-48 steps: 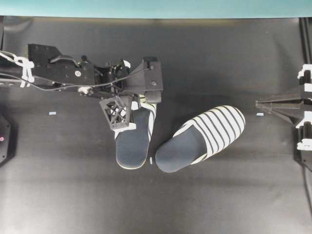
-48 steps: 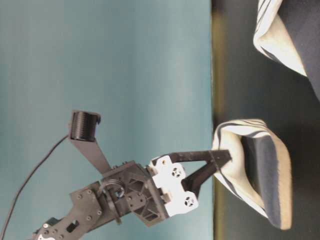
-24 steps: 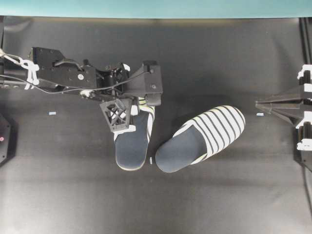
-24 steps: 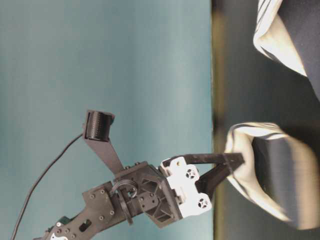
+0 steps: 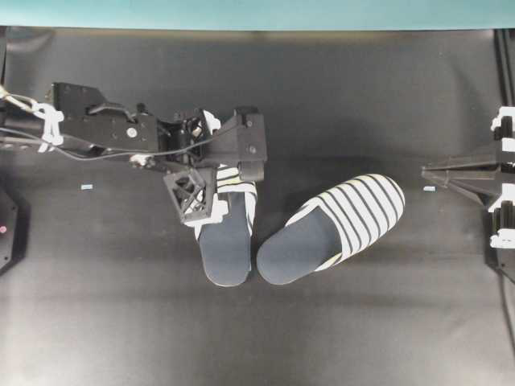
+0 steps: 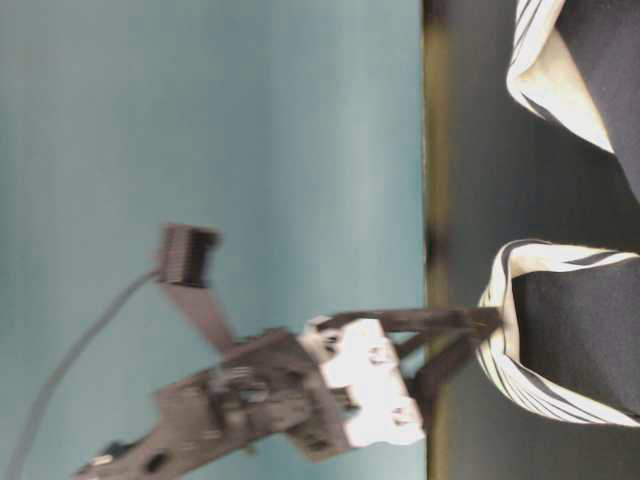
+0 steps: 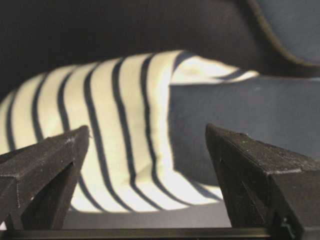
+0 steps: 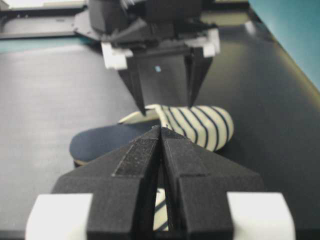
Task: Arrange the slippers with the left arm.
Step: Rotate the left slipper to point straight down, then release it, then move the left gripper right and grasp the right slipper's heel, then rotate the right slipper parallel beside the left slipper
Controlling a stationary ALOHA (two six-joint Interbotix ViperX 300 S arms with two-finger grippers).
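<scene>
At the far left of the overhead view the left arm (image 5: 96, 129) reached in across the dark table (image 5: 362, 322); its gripper (image 5: 227, 173) hung over the toe of the left slipper (image 5: 227, 249), and the wrist view showed the fingers (image 7: 45, 165) spread wide with the striped toe cover lying between them, untouched by either; nothing was pinched. That slipper lay flat, heel toward the near edge, pointing almost straight up the view; just beside it, with heels close together or perhaps touching, lay the right slipper (image 5: 338, 225), its striped toe swung out toward the right, so the pair formed a V rather than lying parallel. At the far right the right gripper (image 5: 451, 178) sat well apart from both, its fingers pressed together on nothing.

By the look of it, the step in hand was the release of the first slipper, set down in its place; the second had not yet been straightened. The next move would likely call for lifting clear of the toe cover without snagging it; then crossing to the angled slipper, gripping its toe and turning it to match its mate.
</scene>
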